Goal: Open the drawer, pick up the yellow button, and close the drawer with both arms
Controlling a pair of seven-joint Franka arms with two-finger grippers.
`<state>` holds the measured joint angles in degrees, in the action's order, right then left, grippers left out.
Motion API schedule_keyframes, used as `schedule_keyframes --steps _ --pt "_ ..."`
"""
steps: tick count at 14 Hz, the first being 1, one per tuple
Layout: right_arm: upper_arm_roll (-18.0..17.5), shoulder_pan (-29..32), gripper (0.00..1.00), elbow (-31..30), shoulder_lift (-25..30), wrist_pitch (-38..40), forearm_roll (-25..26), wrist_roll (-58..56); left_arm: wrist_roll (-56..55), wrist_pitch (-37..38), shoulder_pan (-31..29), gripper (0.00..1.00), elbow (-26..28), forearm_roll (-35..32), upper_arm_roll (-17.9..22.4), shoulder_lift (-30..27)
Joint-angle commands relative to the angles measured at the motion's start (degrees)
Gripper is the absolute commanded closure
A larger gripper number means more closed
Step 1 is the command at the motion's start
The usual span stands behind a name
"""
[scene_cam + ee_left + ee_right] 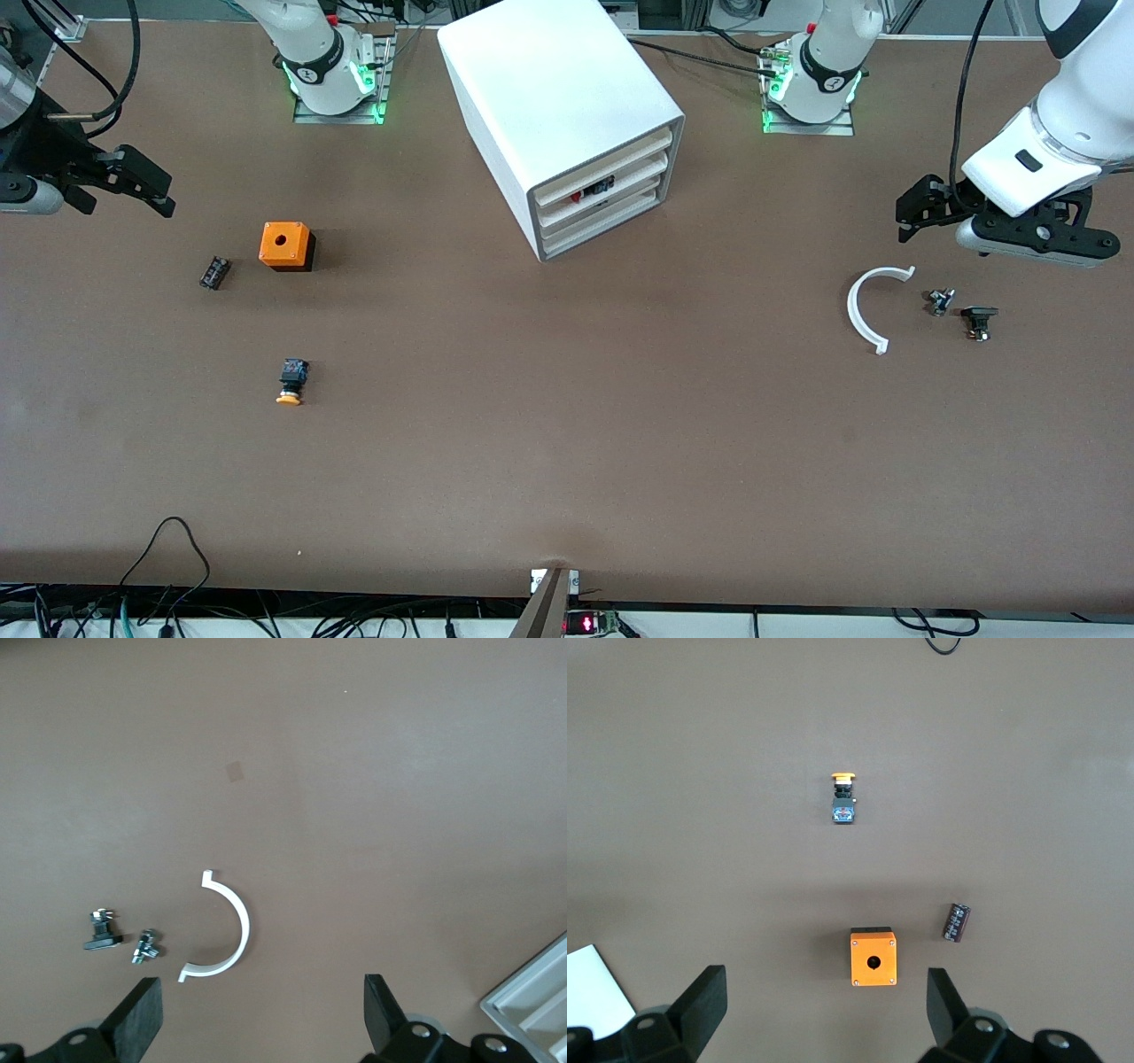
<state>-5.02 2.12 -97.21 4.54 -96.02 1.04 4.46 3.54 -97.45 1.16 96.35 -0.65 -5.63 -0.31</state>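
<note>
The white cabinet (567, 97) stands between the arm bases, and its uppermost drawer (611, 161) is pushed in like the two below it. The button (291, 381), with an orange cap on a black-blue body, lies on its side on the bare table toward the right arm's end. It also shows in the right wrist view (843, 799). My right gripper (133, 182) is open and empty over the table top at that end (824, 997). My left gripper (917, 208) is open and empty over the table near a white curved piece (263, 1010).
An orange cube with a hole (286, 245) and a small black component (214, 272) lie near the right gripper. A white curved piece (864, 310) and two small metal parts (940, 301) (979, 321) lie under the left gripper. A cabinet corner (532, 1010) shows in the left wrist view.
</note>
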Motion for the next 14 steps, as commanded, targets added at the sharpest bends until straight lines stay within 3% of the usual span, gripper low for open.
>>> schedule_keyframes --steps 1,7,14 --pt "-0.08 0.25 0.00 -0.79 0.82 -0.13 -1.91 -0.15 0.85 0.24 3.06 0.00 0.86 1.71 3.96 -1.01" --pt "0.01 0.34 0.00 0.35 0.29 0.40 -4.21 0.02 -2.83 6.30 2.53 0.00 -0.99 0.83 3.00 -1.27" --pt "-0.08 0.25 0.00 0.35 0.29 0.40 -4.03 0.11 -3.28 7.10 2.18 0.00 -0.99 0.83 2.29 -1.27"
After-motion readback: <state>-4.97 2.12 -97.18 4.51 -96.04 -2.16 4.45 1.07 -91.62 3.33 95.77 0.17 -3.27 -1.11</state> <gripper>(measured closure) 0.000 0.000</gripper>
